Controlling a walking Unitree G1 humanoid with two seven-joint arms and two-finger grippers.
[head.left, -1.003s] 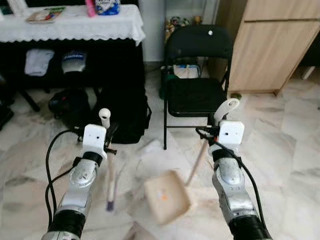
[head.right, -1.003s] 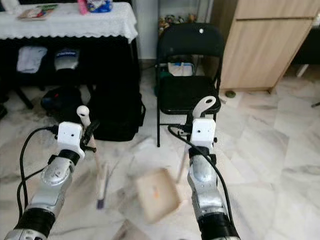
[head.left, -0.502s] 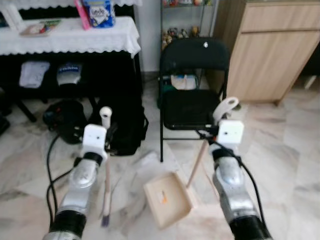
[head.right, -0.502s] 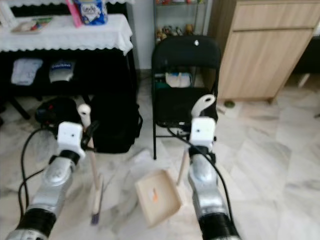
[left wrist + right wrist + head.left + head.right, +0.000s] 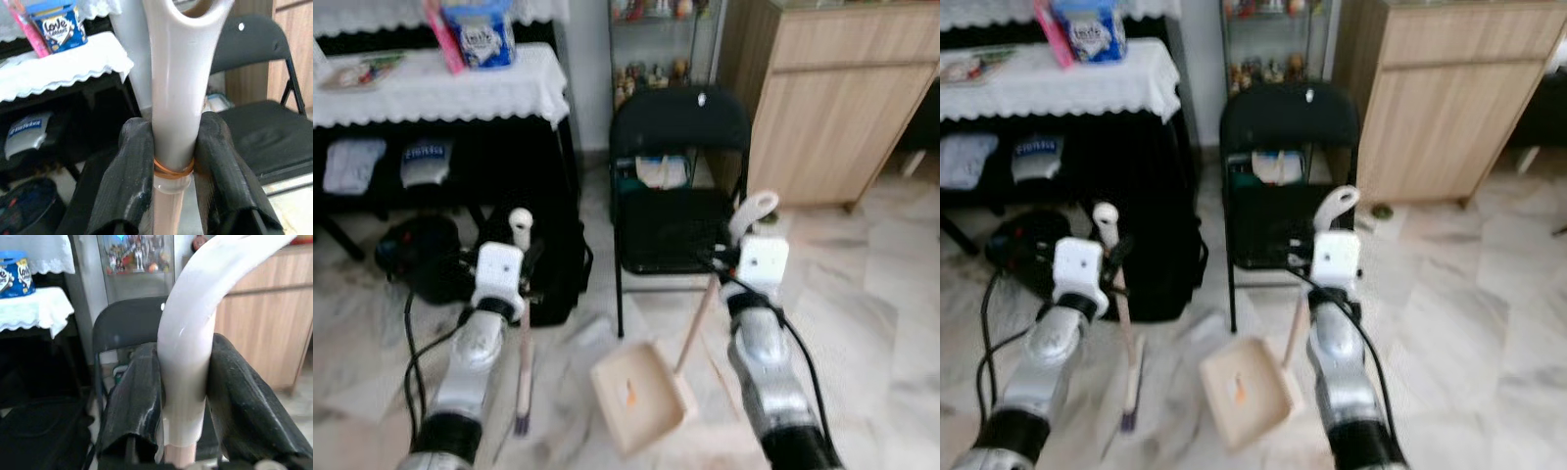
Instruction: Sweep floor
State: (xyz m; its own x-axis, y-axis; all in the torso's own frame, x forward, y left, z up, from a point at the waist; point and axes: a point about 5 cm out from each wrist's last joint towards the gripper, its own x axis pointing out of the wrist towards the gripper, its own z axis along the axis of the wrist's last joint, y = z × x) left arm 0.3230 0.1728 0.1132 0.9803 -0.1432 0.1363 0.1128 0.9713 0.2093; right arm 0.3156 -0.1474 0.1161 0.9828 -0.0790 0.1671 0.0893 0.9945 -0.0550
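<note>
My left gripper (image 5: 171,161) is shut on the white top of a wooden broom handle (image 5: 523,343); the broom hangs down to its dark bristle tip (image 5: 520,424) near the floor. My right gripper (image 5: 183,396) is shut on the curved white grip of a dustpan handle (image 5: 695,323). The beige dustpan (image 5: 636,395) sits low between my arms, with a small orange scrap (image 5: 628,394) inside it.
A black folding chair (image 5: 673,186) stands straight ahead. A black bag (image 5: 548,264) and dark bundles lie under a table with a white lace cloth (image 5: 440,83) at the left. A wooden cabinet (image 5: 842,108) is at the right. The floor is pale marble tile.
The camera has shifted, so the chair and table now sit a bit further left and lower in the picture. Both grippers keep their holds on the broom and the dustpan handle.
</note>
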